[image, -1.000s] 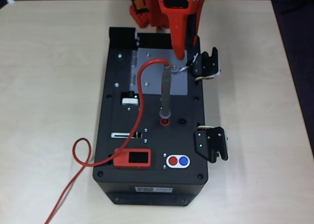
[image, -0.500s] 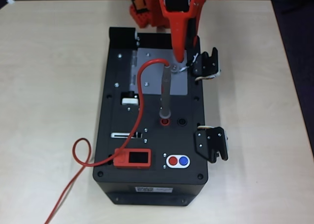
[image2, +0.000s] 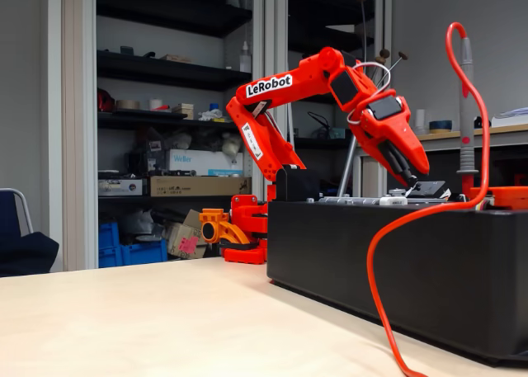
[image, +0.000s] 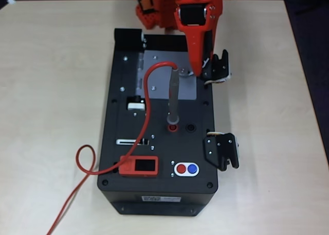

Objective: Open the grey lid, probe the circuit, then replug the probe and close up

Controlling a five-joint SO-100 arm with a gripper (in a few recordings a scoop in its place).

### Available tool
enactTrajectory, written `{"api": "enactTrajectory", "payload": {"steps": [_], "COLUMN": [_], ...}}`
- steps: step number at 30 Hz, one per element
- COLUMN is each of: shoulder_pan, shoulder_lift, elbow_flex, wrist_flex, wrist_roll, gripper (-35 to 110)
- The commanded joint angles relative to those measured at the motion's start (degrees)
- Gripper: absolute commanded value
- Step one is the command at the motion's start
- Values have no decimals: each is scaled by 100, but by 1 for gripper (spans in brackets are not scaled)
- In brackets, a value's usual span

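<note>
Light wood table (image: 51, 91) with shelving behind in the fixed view; black box (image: 159, 188) sits mid-frame in the overhead view, grey lid (image: 157, 78) lying flat and closed in its upper part. Probe (image: 173, 98) stands upright in the red socket (image: 172, 127) just below the lid, its red cable (image: 85, 165) looping off to lower left. Orange gripper (image: 197, 70) is tipped down at the lid's right edge by the small knob; can't tell if the fingers are apart or together.
</note>
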Motion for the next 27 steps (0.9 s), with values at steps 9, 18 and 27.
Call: {"api": "enactTrajectory", "payload": {"steps": [9,18,27], "shoulder_pan": [-97,18,149], "shoulder_lift": [53,176,281], "elbow_flex": [281,633,703], "wrist_flex": [-264,-554,-545], "wrist_roll": [237,334,457], "gripper": [14,9,0]}}
